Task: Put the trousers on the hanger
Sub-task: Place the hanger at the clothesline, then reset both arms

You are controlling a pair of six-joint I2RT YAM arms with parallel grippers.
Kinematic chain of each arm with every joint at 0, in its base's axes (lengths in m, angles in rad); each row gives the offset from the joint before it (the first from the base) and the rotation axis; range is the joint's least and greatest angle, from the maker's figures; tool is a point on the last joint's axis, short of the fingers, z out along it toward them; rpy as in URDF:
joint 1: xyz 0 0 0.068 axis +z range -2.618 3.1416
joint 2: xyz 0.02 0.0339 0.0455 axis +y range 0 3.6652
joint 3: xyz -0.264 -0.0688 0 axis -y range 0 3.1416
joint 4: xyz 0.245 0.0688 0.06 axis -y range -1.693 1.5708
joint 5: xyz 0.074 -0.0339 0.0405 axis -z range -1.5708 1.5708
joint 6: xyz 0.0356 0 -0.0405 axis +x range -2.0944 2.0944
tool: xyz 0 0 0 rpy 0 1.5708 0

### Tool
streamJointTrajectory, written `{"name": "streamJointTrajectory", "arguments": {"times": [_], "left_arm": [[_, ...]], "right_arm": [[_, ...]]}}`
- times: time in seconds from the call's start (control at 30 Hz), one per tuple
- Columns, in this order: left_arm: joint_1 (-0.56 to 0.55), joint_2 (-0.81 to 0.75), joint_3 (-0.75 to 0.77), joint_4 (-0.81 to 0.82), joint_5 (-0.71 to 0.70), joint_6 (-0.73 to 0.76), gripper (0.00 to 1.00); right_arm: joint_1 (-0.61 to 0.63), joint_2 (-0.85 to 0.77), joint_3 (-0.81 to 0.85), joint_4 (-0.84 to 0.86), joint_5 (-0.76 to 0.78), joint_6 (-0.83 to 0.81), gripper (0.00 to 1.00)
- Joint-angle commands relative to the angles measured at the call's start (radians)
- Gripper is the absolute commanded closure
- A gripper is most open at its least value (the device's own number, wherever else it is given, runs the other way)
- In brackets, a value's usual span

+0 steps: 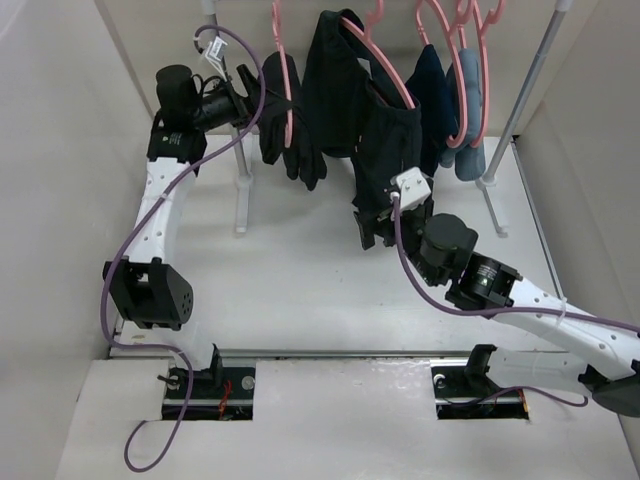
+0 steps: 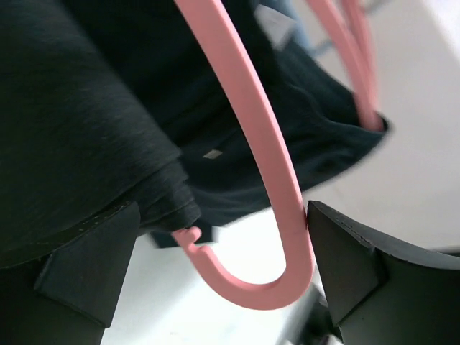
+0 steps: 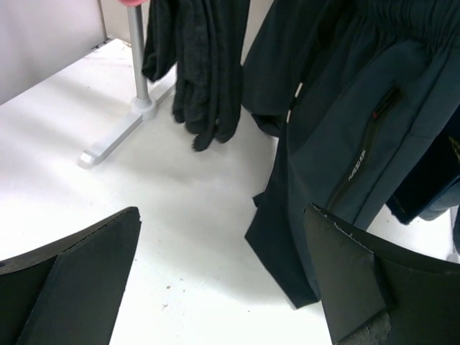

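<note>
Black gloves [image 1: 285, 120] hang folded over a pink hanger [image 1: 288, 100] at the left end of the rack. My left gripper [image 1: 247, 92] is right beside them, open. In the left wrist view the hanger's curved shoulder end [image 2: 251, 108] passes between the wide jaws [image 2: 223, 266] and rests against the right finger [image 2: 359, 266]. The gloves' black cloth [image 2: 72, 108] lies on the left finger. My right gripper [image 1: 378, 222] hangs high over the table, open [image 3: 223, 266], with only bare table between its fingers. The gloves [image 3: 205, 65] show far ahead of it.
The black trousers with a zip pocket [image 1: 385, 150] hang mid-rack, their hem close to my right gripper [image 3: 345, 165]. Navy [image 1: 435, 90] and light-blue [image 1: 470, 110] garments hang to their right on more pink hangers [image 1: 455, 30]. Rack posts stand at the left [image 1: 240, 190] and right [image 1: 525, 90].
</note>
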Motion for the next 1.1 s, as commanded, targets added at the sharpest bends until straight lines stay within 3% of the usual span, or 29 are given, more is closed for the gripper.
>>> {"name": "streamJointTrajectory", "arguments": {"times": [0.0, 0.17, 0.33, 0.57, 0.63, 0.77, 0.87, 0.97, 1.07], "left_arm": [[0.005, -0.048, 0.138, -0.351, -0.269, 0.292, 0.0], [0.005, -0.057, 0.197, -0.53, -0.459, 0.452, 0.0], [0.005, -0.178, 0.089, -0.552, -0.584, 0.542, 0.0], [0.005, -0.391, -0.064, -0.618, -0.84, 0.705, 0.0], [0.005, -0.51, -0.16, -0.607, -0.895, 0.754, 0.0], [0.014, -0.738, -0.589, -0.512, -1.036, 0.737, 0.0], [0.025, -0.831, -0.795, -0.408, -1.084, 0.727, 0.0], [0.025, -0.832, -0.921, -0.287, -1.199, 0.701, 0.0], [0.036, -0.809, -1.001, -0.209, -1.187, 0.662, 0.0]], "right_arm": [[-0.002, -0.031, -0.005, -0.028, -0.019, 0.031, 0.0], [-0.002, -0.021, 0.026, -0.143, 0.01, 0.087, 0.0], [-0.013, -0.002, 0.008, -0.242, 0.053, 0.204, 0.0], [-0.215, -0.138, -0.181, -0.262, -0.085, 0.385, 0.0], [-0.284, -0.204, -0.204, -0.315, -0.085, 0.421, 0.0], [-0.409, -0.296, -0.213, -0.455, -0.07, 0.463, 0.0], [-0.516, -0.327, -0.222, -0.557, -0.047, 0.475, 0.0], [-0.605, -0.327, -0.245, -0.596, -0.047, 0.475, 0.0], [-0.644, -0.339, -0.282, -0.596, -0.072, 0.486, 0.0]]}}
